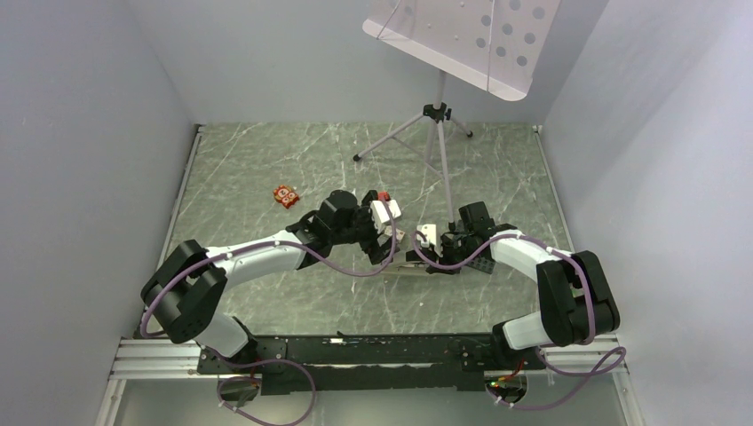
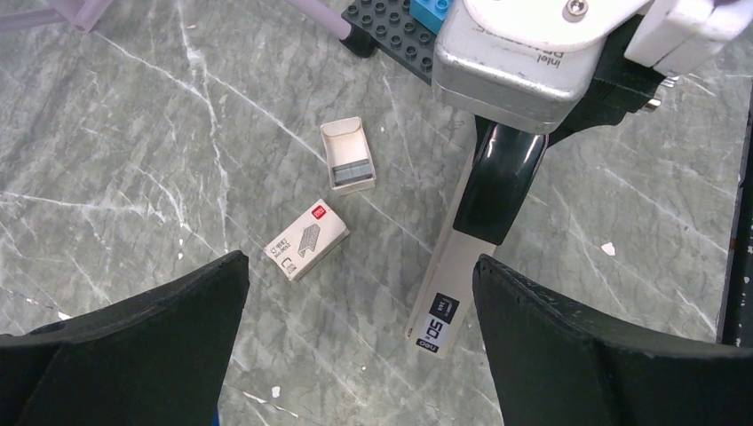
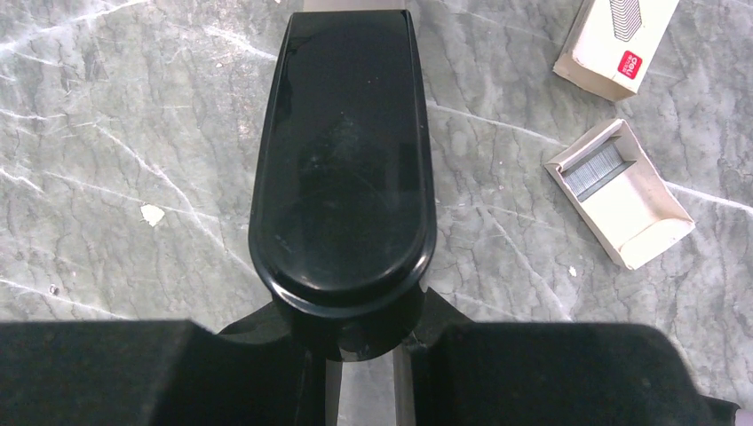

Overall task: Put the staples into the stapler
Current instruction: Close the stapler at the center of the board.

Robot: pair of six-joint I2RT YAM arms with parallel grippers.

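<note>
The stapler [image 2: 484, 222] lies flat on the marble table, a pale body with a glossy black top [image 3: 342, 177]. My right gripper [image 3: 368, 333] is shut on its rear end, one finger on each side. The staples [image 2: 352, 169] are a small silver-grey block in an open white cardboard tray, behind the stapler; the right wrist view has the staples [image 3: 597, 169] at its right. My left gripper [image 2: 360, 262] hangs open above the table, between the staple boxes and the stapler's front end, with nothing between its fingers. From above, the left gripper [image 1: 391, 232] and right gripper [image 1: 432, 251] are close together.
A white staple-box sleeve [image 2: 306, 240] lies just left of the tray. A black studded baseplate [image 2: 391, 31] carrying a blue brick [image 2: 432, 11] sits right of the stapler. A small red toy lies at the back left. A tripod [image 1: 435, 124] stands at the back.
</note>
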